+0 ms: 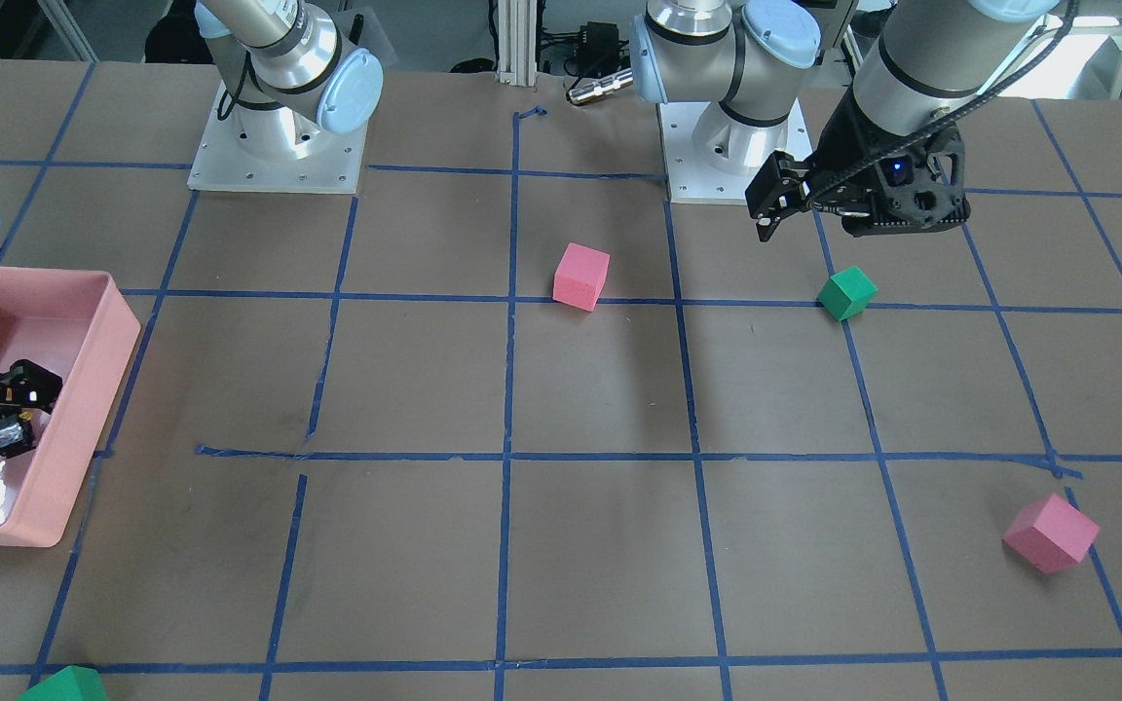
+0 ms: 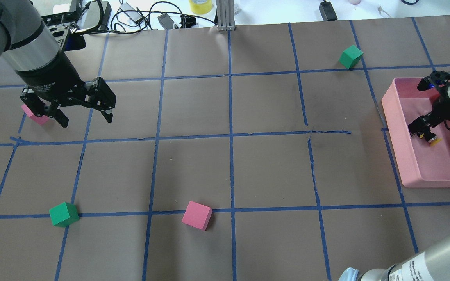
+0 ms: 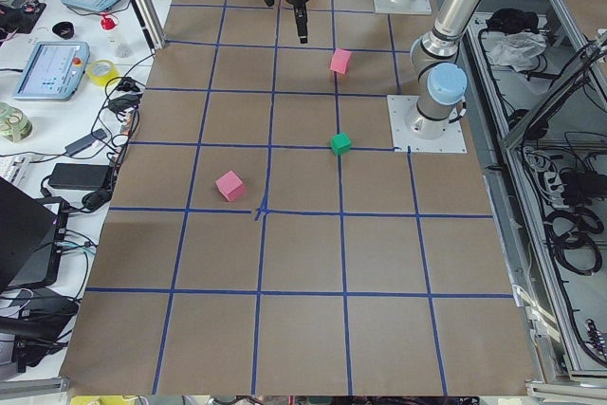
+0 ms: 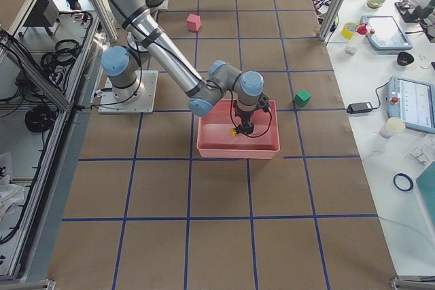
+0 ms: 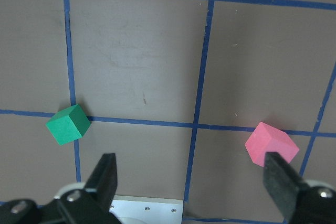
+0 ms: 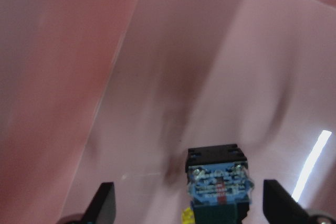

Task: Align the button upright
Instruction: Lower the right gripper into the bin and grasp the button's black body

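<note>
Button (image 6: 218, 184) in pink tray (image 2: 436, 181), between wide-open right jaws | left jaws wide open, empty

pink tray (image 2: 432, 182), pink cubes (image 2: 197, 215), green cubes (image 2: 63, 214)

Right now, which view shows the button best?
Right wrist-mounted: the button sits close up, between the right gripper's spread fingers. Overhead, front-facing and exterior right show only a speck in the pink bin; exterior left and left wrist show none.

Green cube (image 1: 64, 684): being cropped by front view's lower edge. Button (image 6: 219, 187): lower part running off right wrist view, cap barely showing.
</note>
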`<state>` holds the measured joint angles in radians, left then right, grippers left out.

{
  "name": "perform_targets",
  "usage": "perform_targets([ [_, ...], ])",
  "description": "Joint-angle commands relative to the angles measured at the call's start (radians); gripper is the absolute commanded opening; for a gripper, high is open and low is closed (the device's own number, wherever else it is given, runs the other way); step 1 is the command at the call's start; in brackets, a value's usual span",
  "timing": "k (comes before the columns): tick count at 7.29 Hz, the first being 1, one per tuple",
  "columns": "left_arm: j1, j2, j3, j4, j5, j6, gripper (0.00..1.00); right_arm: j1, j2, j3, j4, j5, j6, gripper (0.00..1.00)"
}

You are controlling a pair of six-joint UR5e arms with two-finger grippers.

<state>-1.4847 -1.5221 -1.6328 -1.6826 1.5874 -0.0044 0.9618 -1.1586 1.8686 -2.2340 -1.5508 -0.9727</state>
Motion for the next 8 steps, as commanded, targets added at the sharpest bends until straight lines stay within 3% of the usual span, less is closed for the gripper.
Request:
perform_targets([
  [1, 0.0, 0.0, 0.001, 0.0, 0.0, 0.006, 1.0, 0.0, 0.008, -0.003, 0.002, 0.0, -0.024, 1.0],
  [5, -0.002, -0.006, -0.002, 0.0, -0.003, 0.001, 1.0, 0.0, 0.007, -0.003, 0.007, 0.003, -0.046, 1.0],
  [6, -0.002, -0.004, -0.002, 0.0, 0.0, 0.003, 1.0, 0.0, 0.005, -0.003, 0.008, 0.006, -0.047, 0.76],
  [7, -0.002, -0.004, -0.002, 0.001, 0.002, 0.003, 1.0, 0.0, 0.005, -0.005, 0.008, -0.005, -0.066, 0.43],
  [8, -0.002, -0.004, -0.002, 0.001, 0.002, 0.003, 1.0, 0.0, 0.004, -0.006, 0.008, -0.006, -0.073, 0.24],
])
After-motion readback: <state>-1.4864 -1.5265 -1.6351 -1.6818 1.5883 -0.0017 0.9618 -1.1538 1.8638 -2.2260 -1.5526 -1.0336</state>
